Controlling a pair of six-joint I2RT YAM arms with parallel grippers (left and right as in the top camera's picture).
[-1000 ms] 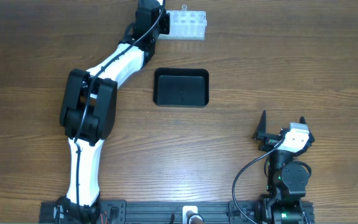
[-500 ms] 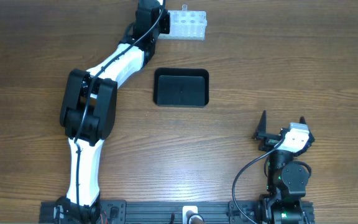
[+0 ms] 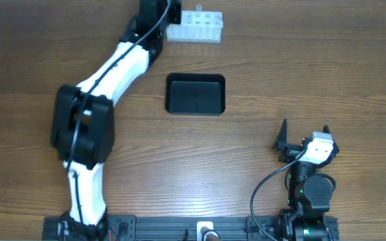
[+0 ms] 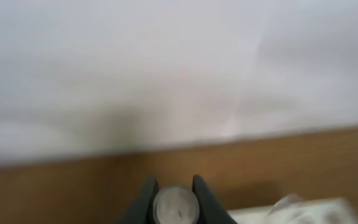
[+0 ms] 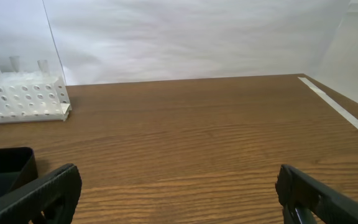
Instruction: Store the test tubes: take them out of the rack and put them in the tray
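Table point(image 3: 313, 67): brown wood, and everything sits on it.
Left arm point(image 3: 112, 67): white and black. It reaches far up the table to the left end of the rack.
Right arm point(image 3: 307, 187): folded up small at the near right side, well apart from the tray.
Tray point(image 3: 196, 76): black, in the middle of the table, near the rack.
Rack point(image 3: 194, 27): white with lots of little holes, at the far side of the table.
Right gripper point(image 3: 305, 130): its two fingers are spread wide with nothing in them.
Left gripper point(image 4: 174, 183): lifted up by the rack's left end, squeezing one test tube.
Held test tube point(image 4: 175, 206): its round white end shows between the two fingers.
Tubes in rack point(image 5: 14, 62): a few clear ones stand up straight in the holes.
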